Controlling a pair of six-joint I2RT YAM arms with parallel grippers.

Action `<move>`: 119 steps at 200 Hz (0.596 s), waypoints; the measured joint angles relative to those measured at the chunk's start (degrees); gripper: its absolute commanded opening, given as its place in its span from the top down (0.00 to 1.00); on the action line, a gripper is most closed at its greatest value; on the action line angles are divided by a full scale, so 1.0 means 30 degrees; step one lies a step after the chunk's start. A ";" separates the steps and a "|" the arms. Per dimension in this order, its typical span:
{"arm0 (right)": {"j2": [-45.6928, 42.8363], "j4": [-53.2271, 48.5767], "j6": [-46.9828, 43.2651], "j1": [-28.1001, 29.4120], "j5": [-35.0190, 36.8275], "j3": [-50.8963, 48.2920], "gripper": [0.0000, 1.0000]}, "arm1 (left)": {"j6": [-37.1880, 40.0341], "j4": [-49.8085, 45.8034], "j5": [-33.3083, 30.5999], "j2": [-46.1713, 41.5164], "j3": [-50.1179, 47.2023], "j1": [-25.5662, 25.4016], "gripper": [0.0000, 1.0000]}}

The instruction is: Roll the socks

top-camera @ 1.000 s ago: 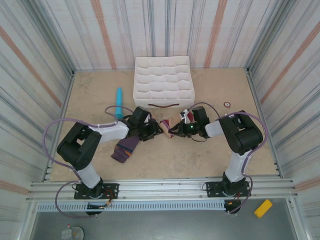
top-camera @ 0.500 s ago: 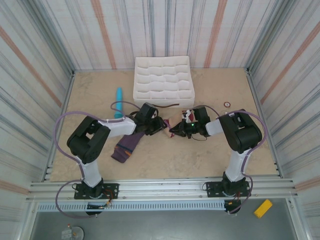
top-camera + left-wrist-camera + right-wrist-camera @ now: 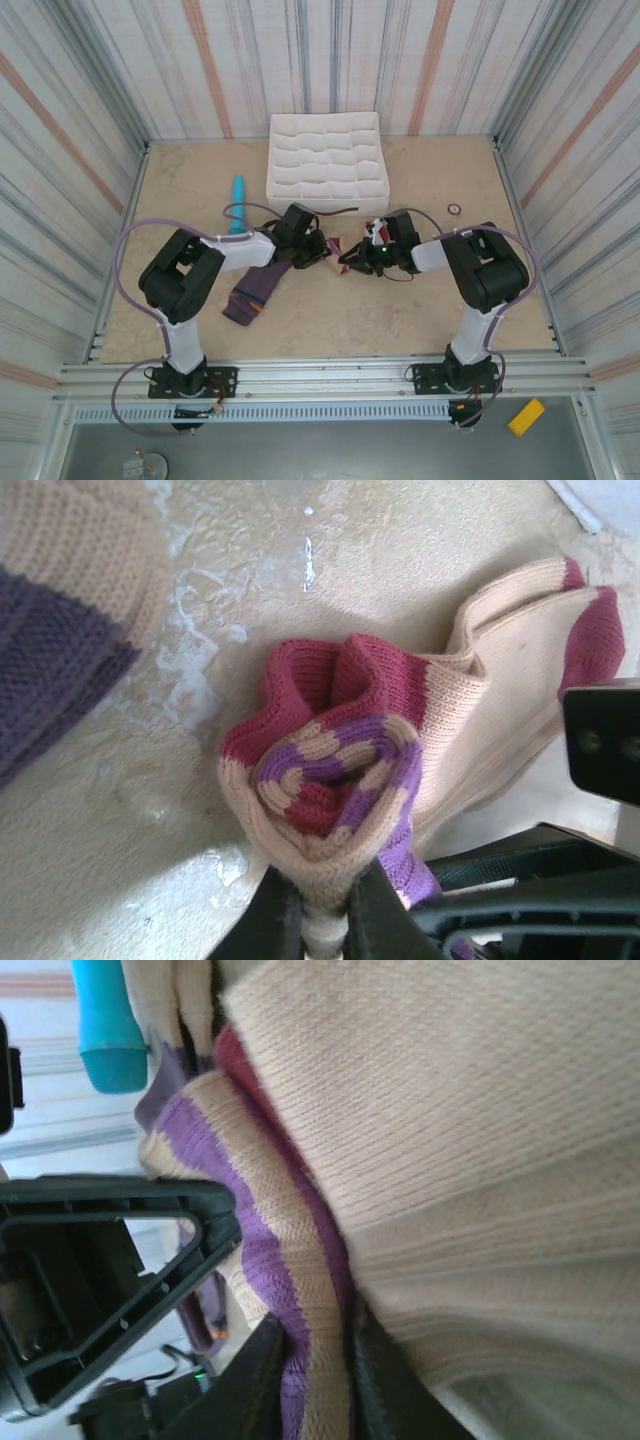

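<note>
1. L tool (image 3: 325,908): clenched on the lower edge of the beige sock (image 3: 490,680); fingers nearly meet w/ fabric nipped btwn them.
2. R tool (image 3: 312,1355): grasping the same sock; the striped cuff (image 3: 250,1220), purple/beige, fills the gap btwn its fingers.
3. Beige sock: bunched btwn the two tools mid-table (image 3: 400,310), just in front of the white organiser box (image 3: 325,206); in the left wrist view the cuff end is curled into a loose roll w/ maroon folds around it; the maroon-tipped end lies out to the upper right on the table.
4. In the way: tools sit nose to nose in the top view; a black finger frame (image 3: 130,1260) sits just beside the cuff in the right wrist view.
5. Purple sock (image 3: 250,295): flat on the table, near side, left of the tools; upper end runs under the L arm; apart from the beige sock.
6. Light-blue cylinder (image 3: 238,205): lying left of the box, behind the L arm; near, not touching the socks.
7. Small ring (image 3: 454,209): far right of the table; well apart.
</note>
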 measured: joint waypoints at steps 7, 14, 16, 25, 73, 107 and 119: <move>-0.0474 -0.0685 -0.0488 0.0146 0.0539 0.0000 0.67 | 0.0022 -0.0051 0.0095 0.0000 0.0007 0.0087 1.00; -0.0969 -0.1362 -0.0947 0.0299 0.1056 0.0000 0.63 | 0.0051 -0.0175 0.0175 0.0000 0.0036 0.0211 1.00; -0.1144 -0.1639 -0.0984 0.0350 0.1239 0.0000 0.62 | 0.0058 -0.0189 0.0197 0.0000 0.0036 0.0240 1.00; -0.1829 -0.2550 -0.1647 0.0576 0.2004 0.0007 0.56 | 0.0175 -0.0452 0.0291 0.0000 0.0124 0.0423 1.00; -0.5603 -0.7096 -0.5799 0.3898 0.7868 0.0933 0.38 | 0.0962 -0.1727 0.0896 -0.0022 0.0532 0.0838 1.00; -0.6003 -0.8400 -0.9020 0.8109 1.3537 0.2025 0.30 | 0.1078 -0.1960 0.1610 -0.0226 0.0277 0.0911 1.00; -0.5982 -0.8626 -0.9981 0.9377 1.5249 0.2033 0.30 | 0.1078 -0.1974 0.1851 -0.0328 0.0102 0.0903 1.00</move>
